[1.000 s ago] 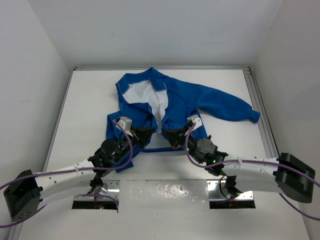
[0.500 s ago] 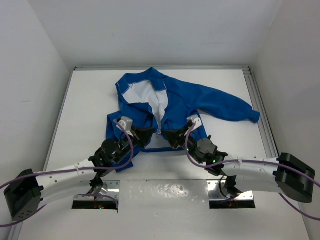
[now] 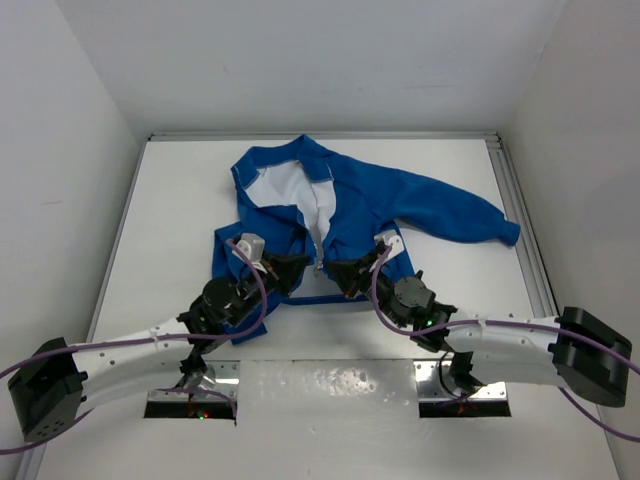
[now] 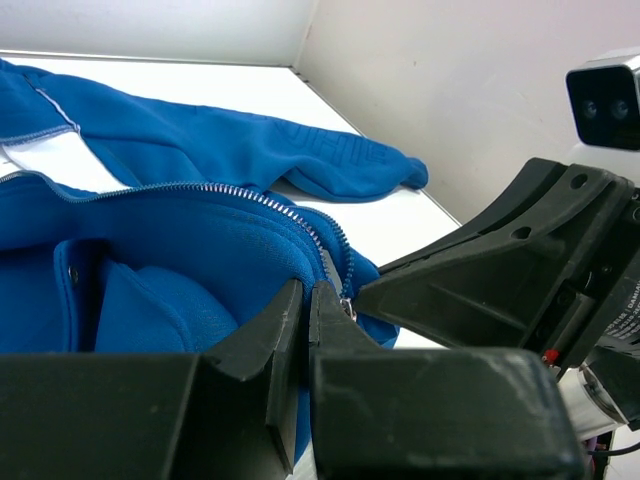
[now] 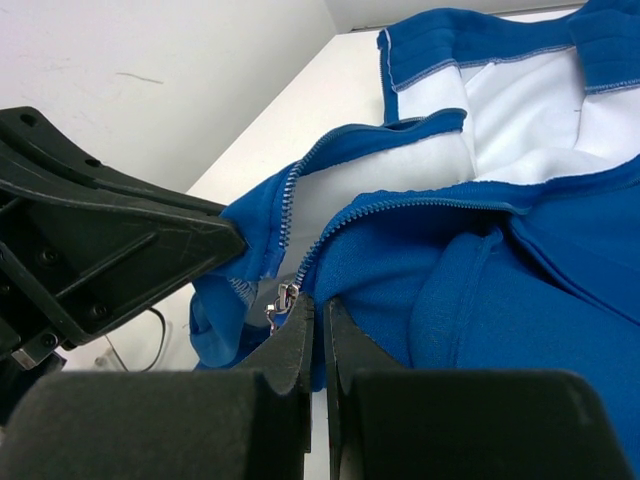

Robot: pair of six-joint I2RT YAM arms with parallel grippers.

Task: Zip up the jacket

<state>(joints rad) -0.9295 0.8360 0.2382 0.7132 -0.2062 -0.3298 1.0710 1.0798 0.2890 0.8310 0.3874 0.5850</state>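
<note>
Hardly anything has moved over the last second: both arms sit where they were, and the jacket (image 3: 345, 205) lies as it did. It is spread front-up on the far middle of the table (image 3: 170, 200), collar toward the back wall, one sleeve (image 3: 455, 212) thrown out to the right, hem nearest the arms. Its zipper (image 5: 300, 195) is open along nearly its whole length, showing white lining; the two rows of teeth meet only at the bottom, where the small metal pull (image 5: 281, 301) hangs.

The left gripper (image 4: 308, 300) has its fingers pressed together on a thin fold of jacket at the hem, just on its own side of the zipper's foot. The right gripper (image 5: 320, 312) is likewise pinched shut on the fabric edge on the other side, with the pull just beside its left finger (touching it or nearly so, not between the fingers). The two grippers face each other, near one another across the zipper.

As I judge it, the zipping proper has not begun. The main risk is that neither arm actually has the pull: drawing away now would only drag or bunch cloth. A thin pinch could also slip, letting the hem go slack so the slider jams. Regrasping this close together could make the fingers collide.
</note>
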